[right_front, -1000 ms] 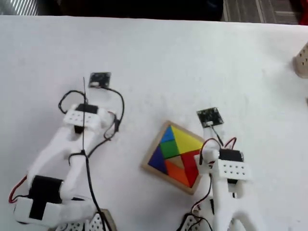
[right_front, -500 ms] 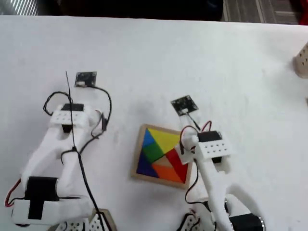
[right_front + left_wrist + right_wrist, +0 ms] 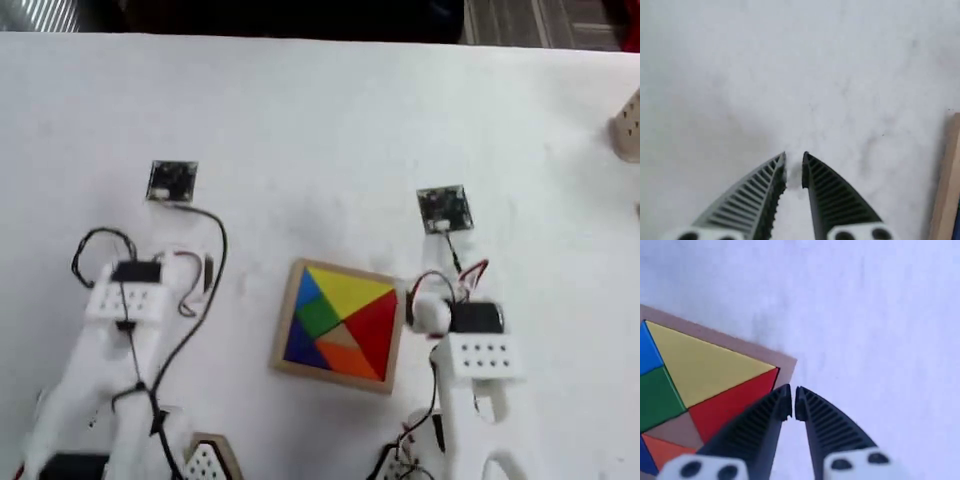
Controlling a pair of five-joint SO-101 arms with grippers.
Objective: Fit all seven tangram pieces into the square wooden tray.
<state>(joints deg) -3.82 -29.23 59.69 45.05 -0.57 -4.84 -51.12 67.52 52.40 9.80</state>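
The square wooden tray (image 3: 284,330) lies mid-table between the two arms, nearly filled with coloured tangram pieces: yellow (image 3: 350,287), red (image 3: 378,325), green (image 3: 320,317), blue (image 3: 307,293), orange (image 3: 350,358). My right gripper (image 3: 792,401) hovers shut at the tray's corner (image 3: 786,363), beside the red piece (image 3: 730,402) and yellow piece (image 3: 705,364). It holds nothing. My left gripper (image 3: 794,158) is shut apart from a narrow slit, over bare white table. The tray's edge (image 3: 946,190) stands off to its side. The left arm (image 3: 125,300) is left of the tray, the right arm (image 3: 475,345) right of it.
A pale perforated block (image 3: 627,125) stands at the table's right edge. A small wooden-rimmed object (image 3: 215,460) sits at the near edge by the left arm's base. The table's far edge (image 3: 300,36) meets a dark background.
The tray slid left and turned squarer as the right arm swung left against it. That arm has since drawn back right. The left arm has pulled back toward the near edge.
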